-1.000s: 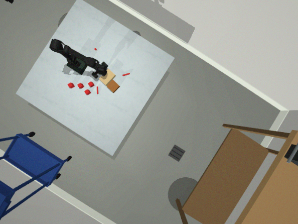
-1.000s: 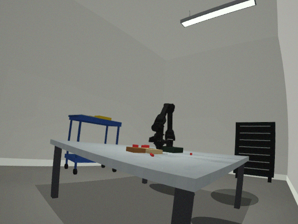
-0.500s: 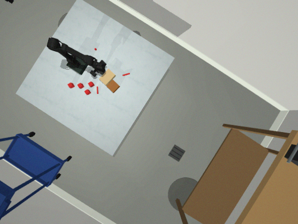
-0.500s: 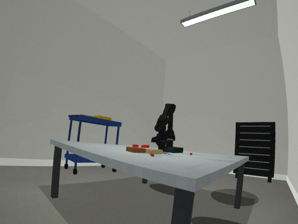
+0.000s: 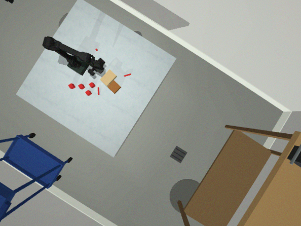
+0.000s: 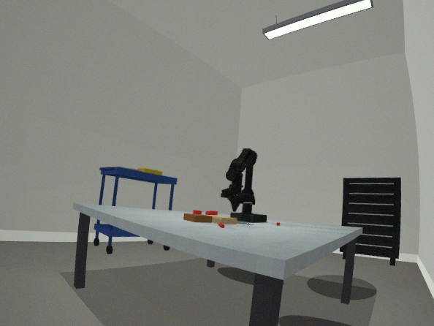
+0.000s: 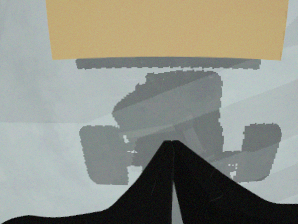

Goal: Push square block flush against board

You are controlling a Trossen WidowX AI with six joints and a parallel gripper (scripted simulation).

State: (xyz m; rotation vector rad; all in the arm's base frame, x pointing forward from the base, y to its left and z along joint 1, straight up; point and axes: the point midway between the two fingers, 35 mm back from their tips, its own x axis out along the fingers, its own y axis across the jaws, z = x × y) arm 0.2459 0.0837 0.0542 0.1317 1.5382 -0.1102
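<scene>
1. Can see gripper [image 5: 97, 67] [image 6: 234, 209] [image 7: 170, 147] shut, fingertips together, nothing btwn. Tips pointing down, raised above worktop [image 5: 137, 55] [image 6: 263, 237] [image 7: 30, 100].
2. Can see tan board [image 5: 108, 77] [image 6: 224, 220] [image 7: 167, 30] lying flat on worktop, just ahead of gripper tips; gap visible in wrist view, so no contact.
3. Can see brown square block [image 5: 114, 86] [image 6: 197, 218] flat on worktop too, one side up against long side of board, w/ contact apparent from top. Near one end of that side; corners looking approx. even there. Can't tell exact flushness at this res.
4. Also on worktop: four red blocks, incl. nearest one [image 5: 91, 84], plus red bar [image 5: 98, 90] near block. Other red bar [image 5: 127, 75] [image 6: 221, 225] off board's far side; tiny red piece [image 5: 96, 49] [image 6: 278, 224] well apart, nr arm [image 5: 68, 50] [image 6: 250, 172].
</scene>
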